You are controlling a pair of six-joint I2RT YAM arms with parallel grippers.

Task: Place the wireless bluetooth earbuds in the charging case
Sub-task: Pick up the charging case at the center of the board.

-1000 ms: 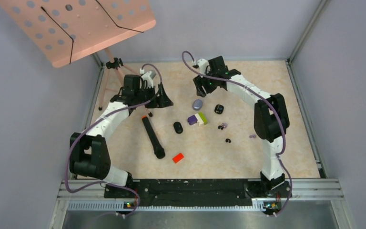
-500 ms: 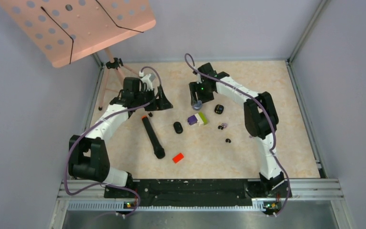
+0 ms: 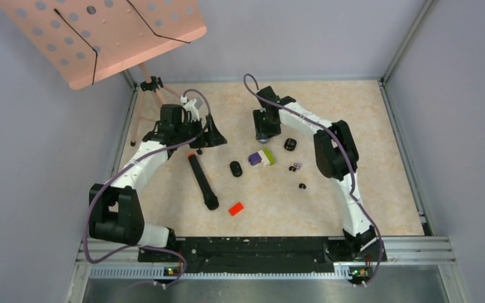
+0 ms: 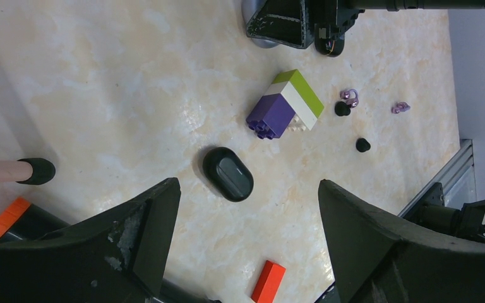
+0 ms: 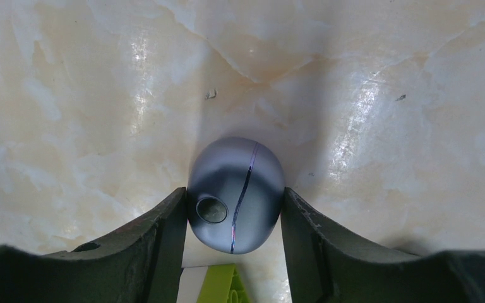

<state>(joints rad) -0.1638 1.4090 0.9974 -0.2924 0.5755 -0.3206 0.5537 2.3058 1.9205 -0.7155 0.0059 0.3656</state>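
A grey-purple charging case [image 5: 235, 189] lies on the table with its lid shut. My right gripper [image 5: 234, 196] is shut on it, a finger against each side, at the back centre [image 3: 264, 132]. My left gripper [image 4: 248, 196] is open and empty behind and left of a closed black case [image 4: 228, 173], at the back left in the top view [image 3: 213, 137]. Two pale purple earbuds [image 4: 349, 96] and two black earbuds [image 4: 362, 144] lie loose right of the brick block. A second black case [image 3: 290, 144] sits just right of my right gripper.
A purple, white and green brick block [image 3: 261, 158] sits right in front of the grey case. A black microphone [image 3: 202, 182] lies left of centre, a red block [image 3: 235, 208] nearer the front. A pink stand [image 3: 140, 117] is at the back left.
My right gripper moved down onto the grey case and its fingers now bracket it. My left arm shifted only slightly.
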